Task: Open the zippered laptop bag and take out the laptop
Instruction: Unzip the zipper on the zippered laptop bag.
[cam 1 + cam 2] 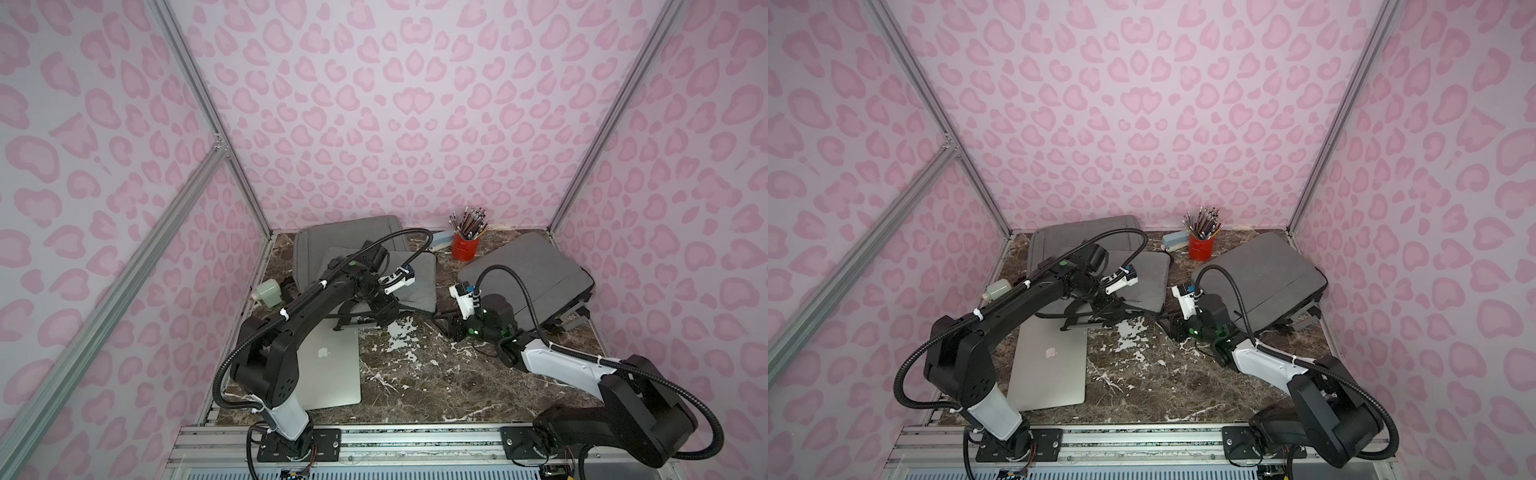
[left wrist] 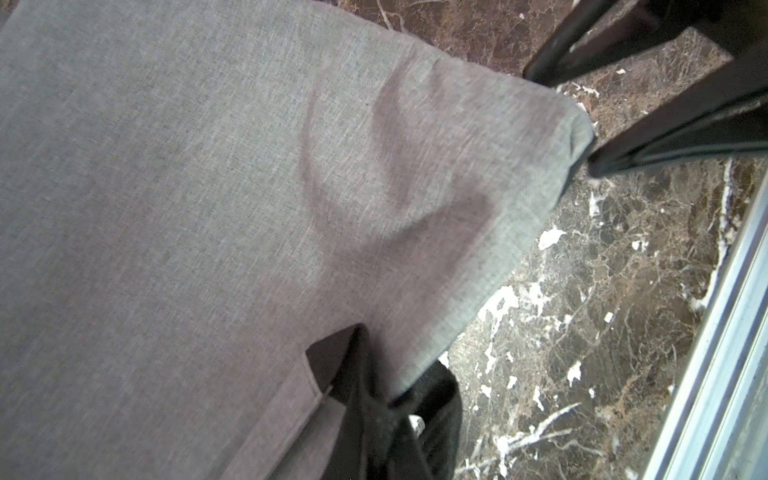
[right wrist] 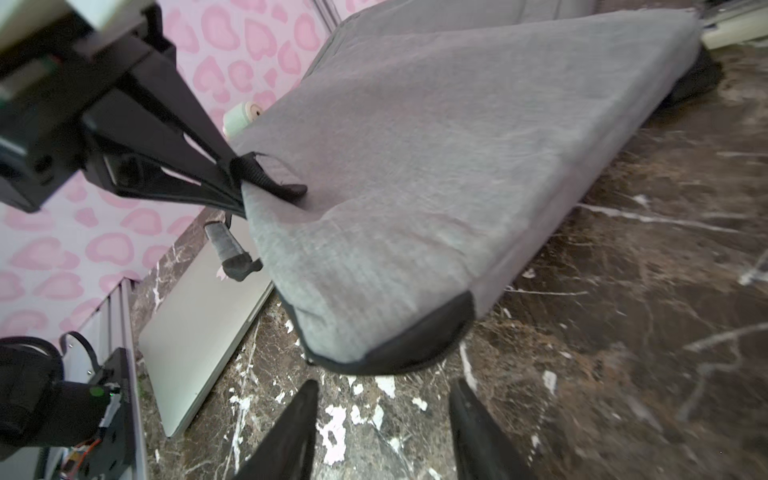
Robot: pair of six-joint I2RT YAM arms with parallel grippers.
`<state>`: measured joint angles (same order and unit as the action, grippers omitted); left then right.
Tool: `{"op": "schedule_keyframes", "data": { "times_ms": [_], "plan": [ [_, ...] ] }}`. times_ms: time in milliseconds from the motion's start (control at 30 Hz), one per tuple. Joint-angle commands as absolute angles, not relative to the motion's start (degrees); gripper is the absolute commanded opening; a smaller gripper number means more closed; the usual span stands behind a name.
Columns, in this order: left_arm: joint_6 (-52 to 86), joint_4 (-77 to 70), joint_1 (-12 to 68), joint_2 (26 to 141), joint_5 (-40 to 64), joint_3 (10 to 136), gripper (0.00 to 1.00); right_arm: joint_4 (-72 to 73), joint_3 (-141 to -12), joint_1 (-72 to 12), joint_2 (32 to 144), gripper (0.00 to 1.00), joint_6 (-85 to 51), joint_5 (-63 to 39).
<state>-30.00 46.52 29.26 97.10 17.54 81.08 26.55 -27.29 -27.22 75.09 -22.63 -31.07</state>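
The grey laptop bag [image 1: 415, 282] [image 2: 208, 187] [image 3: 436, 166] lies left of centre. My left gripper [image 1: 380, 311] [image 2: 395, 374] [image 3: 237, 183] is shut on its near edge, beside a black strap loop [image 3: 270, 178]. That edge looks raised off the table. The silver laptop [image 1: 328, 365] [image 1: 1050, 365] [image 3: 199, 316] lies flat on the marble, outside the bag and partly under my left arm. My right gripper [image 1: 442, 316] [image 3: 386, 395] stands open just off the bag's black-trimmed corner [image 3: 407, 345], with only table between its fingers.
A second grey bag [image 1: 345, 237] lies behind the first. A third [image 1: 528, 274] rests tilted on a stand at the right. A red cup of pencils [image 1: 465, 245], a small box [image 1: 442, 241] and a pale green object [image 1: 268, 293] stand near the walls.
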Motion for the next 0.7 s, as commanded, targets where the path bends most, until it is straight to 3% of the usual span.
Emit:
{"op": "schedule_keyframes", "data": {
  "times_ms": [0,233,467,567,667],
  "plan": [
    [-29.3,45.3,29.1,96.6,18.3,80.9,0.03,37.4,-24.3,-23.8,74.1,0.62,-35.6,-40.8],
    [-27.4,44.9,29.1,96.7,18.8,80.7,0.06,40.2,-27.8,-23.5,80.0,0.69,-51.1,-44.5],
    [-26.8,44.6,29.2,96.5,18.8,80.0,0.07,32.2,-31.3,-25.4,86.5,0.70,-57.8,-44.1],
    [-26.6,44.5,29.2,96.4,19.3,79.9,0.08,38.4,-30.2,-25.7,88.3,0.70,-64.0,-44.5],
    [-26.2,44.4,29.2,96.1,19.4,79.7,0.10,45.5,-29.7,-25.8,90.5,0.62,-69.8,-45.1]
  ]
}}
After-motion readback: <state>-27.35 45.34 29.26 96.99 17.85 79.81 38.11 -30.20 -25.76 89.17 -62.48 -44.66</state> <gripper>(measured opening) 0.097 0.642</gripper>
